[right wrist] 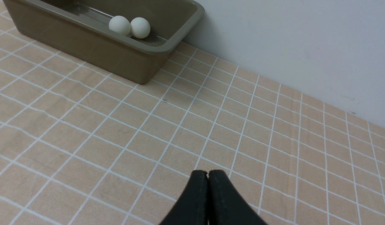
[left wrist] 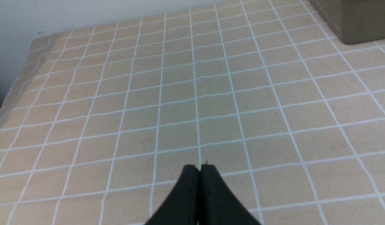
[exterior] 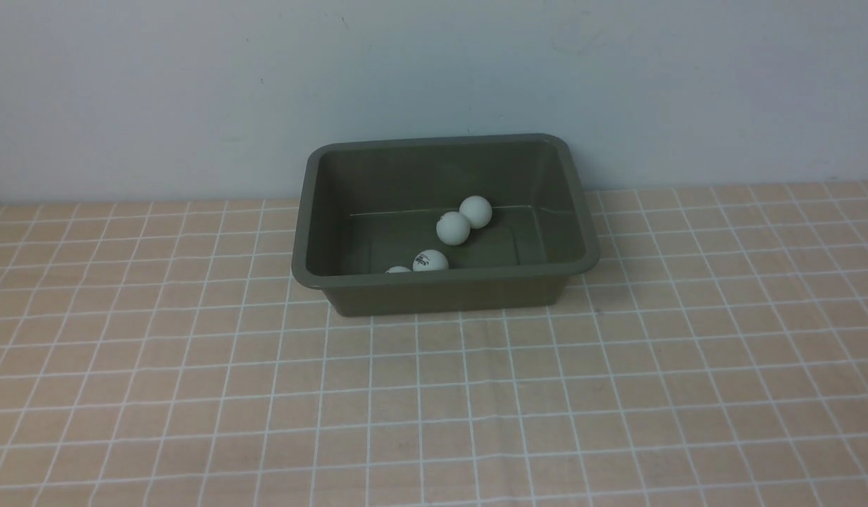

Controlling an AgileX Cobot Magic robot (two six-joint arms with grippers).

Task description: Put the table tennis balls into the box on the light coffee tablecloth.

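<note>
Front view: box [exterior: 444, 290] sits on the light coffee tablecloth [exterior: 194, 394] at the back, close to the wall [exterior: 194, 84], mouth up, long axis running left-right. Four table tennis balls [exterior: 454, 227] visible inside: two touching each other near the middle of the floor, one with a dark logo against the near wall, and one more beside it mostly hidden by the near rim. A fifth may sit behind that rim, can't tell. No ball lies on the cloth in any view. Neither arm shows in the front view.

Left wrist view: left gripper [left wrist: 200, 168] hangs low over bare cloth, black fingers pressed together, nothing between them, a corner of the box well off.

Right wrist view: right gripper [right wrist: 207, 173] likewise closed tight and empty above the cloth, well apart from the box's right end, two balls showing over its rim.
</note>
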